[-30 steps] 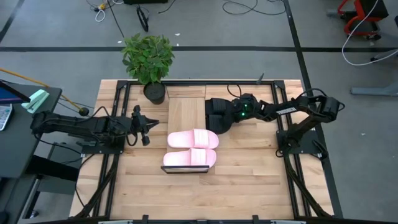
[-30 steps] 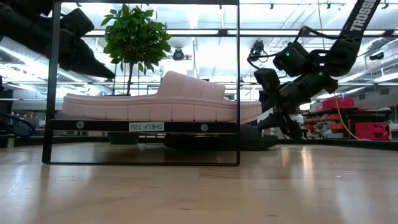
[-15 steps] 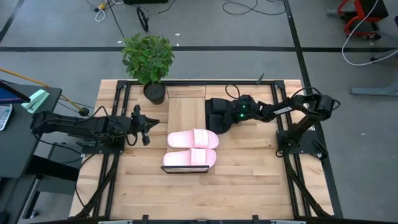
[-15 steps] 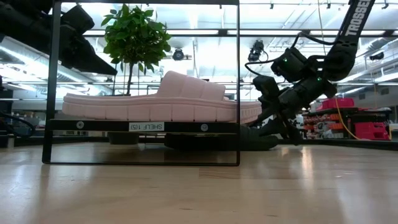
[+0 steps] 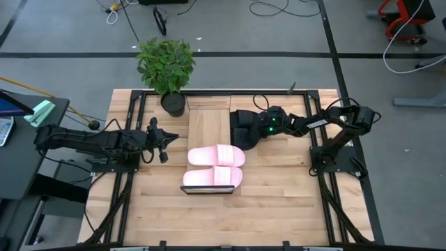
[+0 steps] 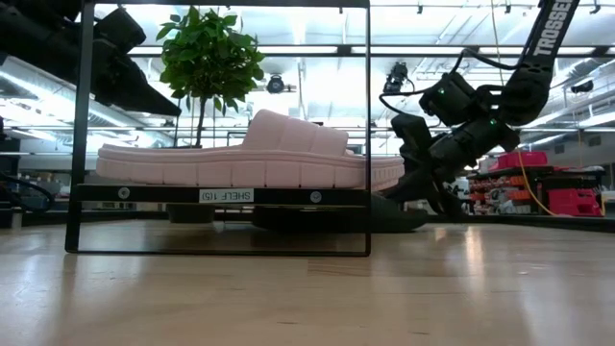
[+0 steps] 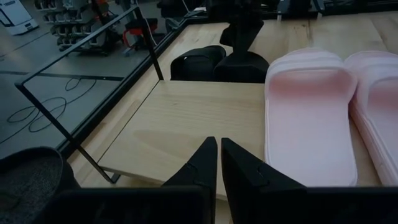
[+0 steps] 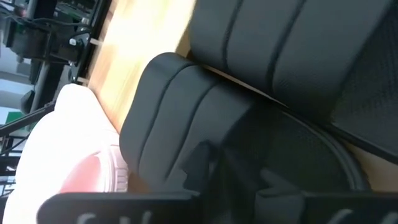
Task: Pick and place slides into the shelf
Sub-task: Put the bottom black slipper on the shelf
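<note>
Your left gripper (image 5: 164,141) idles mid-left, fingers nearly together on nothing, pink slides (image 5: 216,166) sit on the shelf (image 5: 208,125) at centre, and just right the right gripper (image 5: 252,131) has dropped and clamped a black slide (image 5: 242,120), so lift looks next.

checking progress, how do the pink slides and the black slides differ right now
The pink slides lie on the shelf; the black slides sit beside it on the table. The right gripper is down on the black slides; nothing touches the pink slides. Both pairs lie side by side.
</note>
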`<control>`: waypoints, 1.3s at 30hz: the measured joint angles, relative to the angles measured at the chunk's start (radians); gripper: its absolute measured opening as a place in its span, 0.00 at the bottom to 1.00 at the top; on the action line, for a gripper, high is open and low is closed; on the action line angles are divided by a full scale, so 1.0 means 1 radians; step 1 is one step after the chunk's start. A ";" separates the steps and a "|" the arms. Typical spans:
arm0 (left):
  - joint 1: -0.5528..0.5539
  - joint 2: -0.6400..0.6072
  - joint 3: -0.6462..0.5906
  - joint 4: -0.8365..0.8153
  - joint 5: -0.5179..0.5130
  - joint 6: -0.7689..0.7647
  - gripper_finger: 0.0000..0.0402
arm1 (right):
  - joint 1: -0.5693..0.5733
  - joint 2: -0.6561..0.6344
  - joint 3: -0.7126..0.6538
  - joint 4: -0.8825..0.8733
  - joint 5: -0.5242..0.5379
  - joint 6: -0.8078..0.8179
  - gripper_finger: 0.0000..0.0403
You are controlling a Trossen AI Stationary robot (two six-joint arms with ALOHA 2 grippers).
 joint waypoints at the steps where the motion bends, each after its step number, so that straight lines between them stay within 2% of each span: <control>1: 0.000 0.000 0.000 0.000 0.000 0.000 0.06 | 0.000 0.000 0.000 0.002 -0.001 -0.002 0.08; 4: 0.000 0.000 0.000 0.000 0.000 0.000 0.07 | 0.000 0.000 0.000 0.001 0.004 -0.005 0.02; 13: 0.000 0.000 0.000 0.000 0.000 -0.001 0.08 | 0.000 -0.071 0.003 -0.137 0.018 -0.030 0.01; 20: 0.000 0.000 0.000 0.000 0.000 -0.001 0.06 | -0.001 -0.241 0.002 -0.383 0.071 -0.081 0.00; 27: 0.000 0.000 0.000 0.000 0.000 -0.001 0.09 | 0.000 -0.457 0.000 -0.674 0.131 -0.111 0.00; 32: 0.000 0.000 0.000 0.000 0.000 0.011 0.08 | -0.001 -0.539 0.000 -0.733 0.139 -0.115 0.00; 39: 0.000 0.000 0.000 0.001 0.000 0.011 0.06 | 0.000 -0.574 0.000 -0.779 0.171 -0.110 0.00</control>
